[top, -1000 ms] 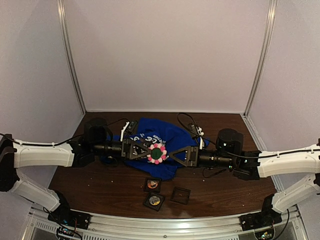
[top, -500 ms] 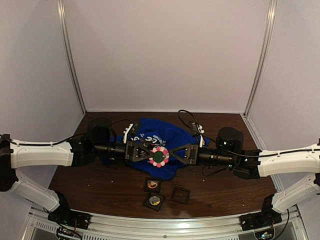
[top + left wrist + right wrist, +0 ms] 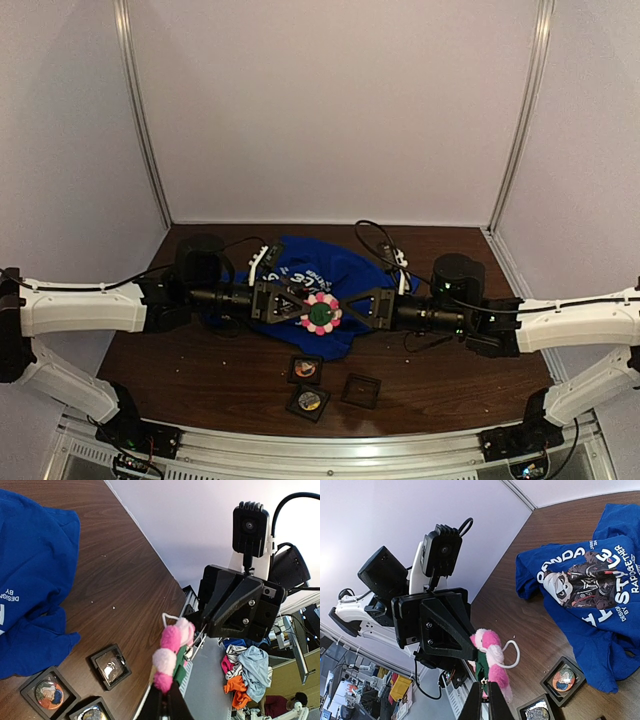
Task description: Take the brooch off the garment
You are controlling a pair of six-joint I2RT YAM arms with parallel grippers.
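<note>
The left hand (image 3: 165, 706) and right hand (image 3: 481, 701) clamp the pink-and-white pompom brooch (image 3: 170, 640), likely light and squashy, best held by its green centre.

On your dark wooden table (image 3: 190, 375) you'll see three black display boxes (image 3: 305, 369) clustered together (two show colourful badges).

We see the brooch (image 3: 319, 313), a ring of pink and white pompoms round a green centre with a white loop, held clear of the table (image 3: 200, 370), pinched between the left claw (image 3: 167, 702) and the right claw (image 3: 481, 700). The garment (image 3: 335, 270), a royal-blue T-shirt with white lettering and a dark panda print facing up, lies crumpled on the table beneath the brooch.
</note>
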